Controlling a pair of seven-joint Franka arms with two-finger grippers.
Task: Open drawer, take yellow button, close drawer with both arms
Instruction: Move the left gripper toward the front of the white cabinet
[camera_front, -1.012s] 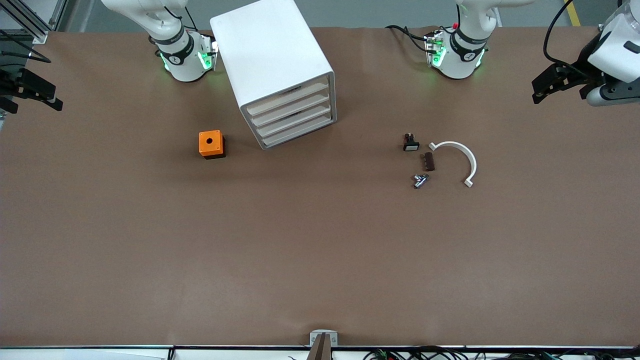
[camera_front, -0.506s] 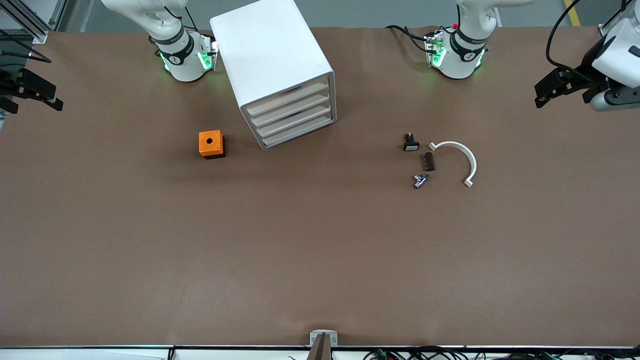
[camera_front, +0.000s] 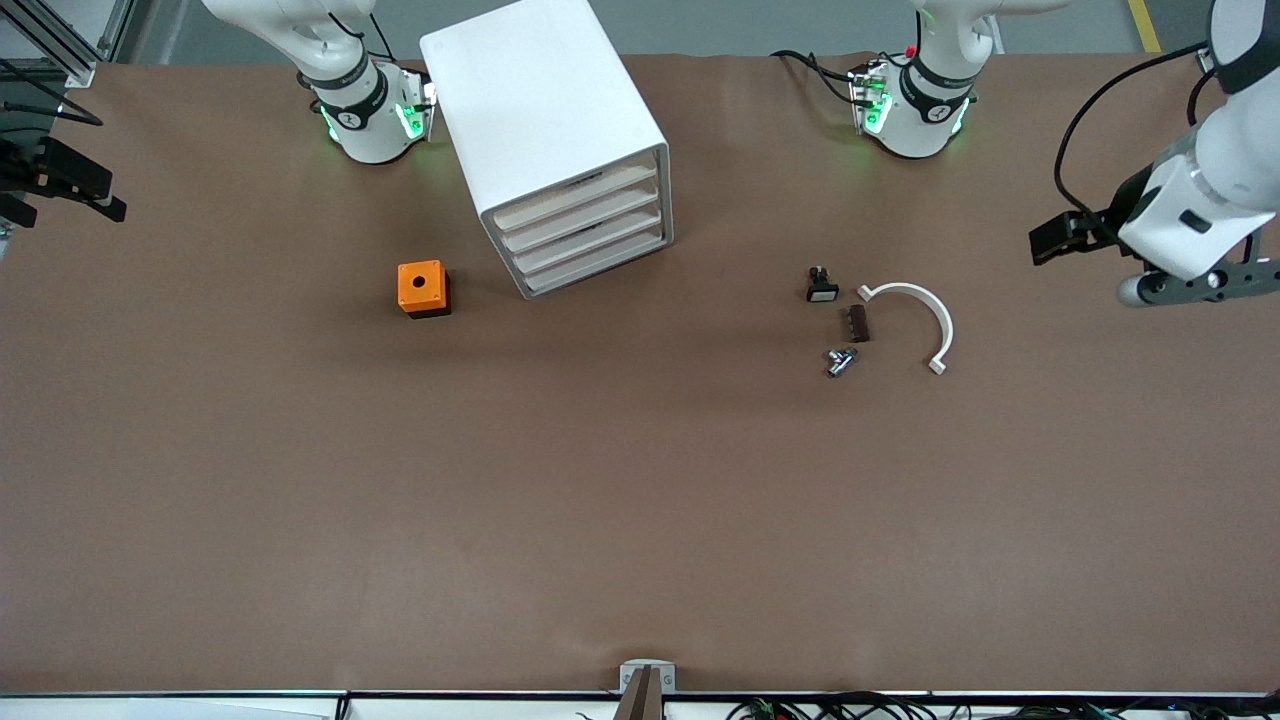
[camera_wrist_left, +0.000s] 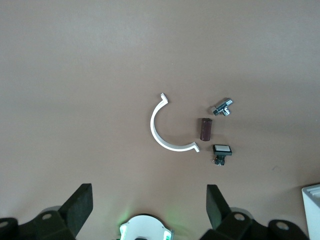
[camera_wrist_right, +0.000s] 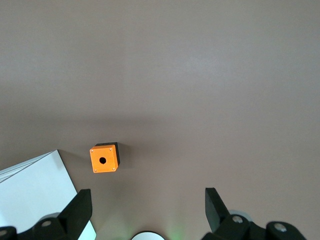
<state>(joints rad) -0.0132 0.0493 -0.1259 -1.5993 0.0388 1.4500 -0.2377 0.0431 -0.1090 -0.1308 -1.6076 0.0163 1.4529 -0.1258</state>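
Your drawer (camera_front: 575, 200) sits closed, topmost in the cabinet (camera_front: 540, 110); no button shows. The left gripper (camera_front: 1055, 240) hangs over the table's (camera_front: 640, 500) left-arm end, the right gripper (camera_front: 70, 185) over the right-arm end, both with fingers released, holding nothing.

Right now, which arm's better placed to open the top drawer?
Probably right: the right gripper and the cabinet share one end of the table. Left gripper is open at the other end. The drawer looks shut.
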